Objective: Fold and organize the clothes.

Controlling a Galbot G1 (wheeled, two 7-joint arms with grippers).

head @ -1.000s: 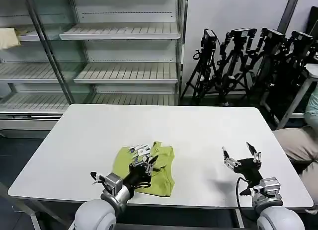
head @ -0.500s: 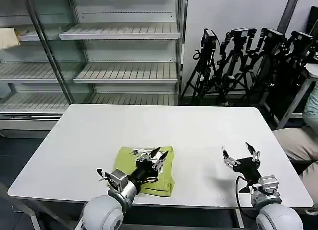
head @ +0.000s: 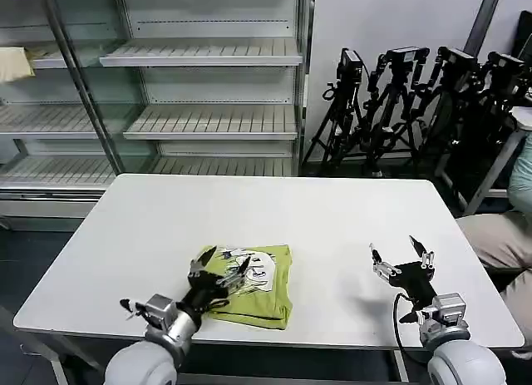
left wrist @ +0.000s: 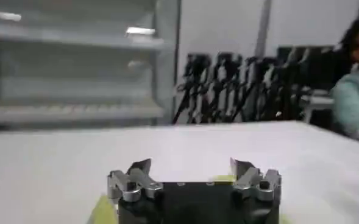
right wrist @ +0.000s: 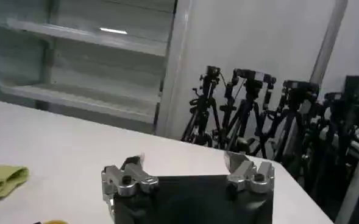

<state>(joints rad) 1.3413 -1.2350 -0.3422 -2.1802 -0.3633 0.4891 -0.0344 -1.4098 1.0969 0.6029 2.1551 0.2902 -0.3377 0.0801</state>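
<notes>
The lime-green T-shirt point(head: 268, 295) lies folded in a small rectangle near the front of the white table point(head: 332, 219), with a white print point(head: 252, 266) on its top face. My left gripper point(head: 223, 264) hovers open over the shirt's left part, holding nothing. In the left wrist view its jaws point(left wrist: 192, 172) stand wide apart over bare table, with slivers of the green shirt point(left wrist: 219, 179) below them. My right gripper point(head: 402, 256) waits open above the table at the front right, well away from the shirt. The right wrist view has the open gripper point(right wrist: 185, 165) and the shirt's edge point(right wrist: 2, 180).
Empty glass-fronted shelves point(head: 208, 119) stand behind the table, with a pale cloth point(head: 12, 62) on one at the far left. A cluster of black tripods point(head: 416, 102) fills the back right. The table's right half is bare.
My left gripper has drawn back to the left off the shirt's middle, uncovering the white print. The shirt has settled into a neater fold. The right gripper has stayed put.
</notes>
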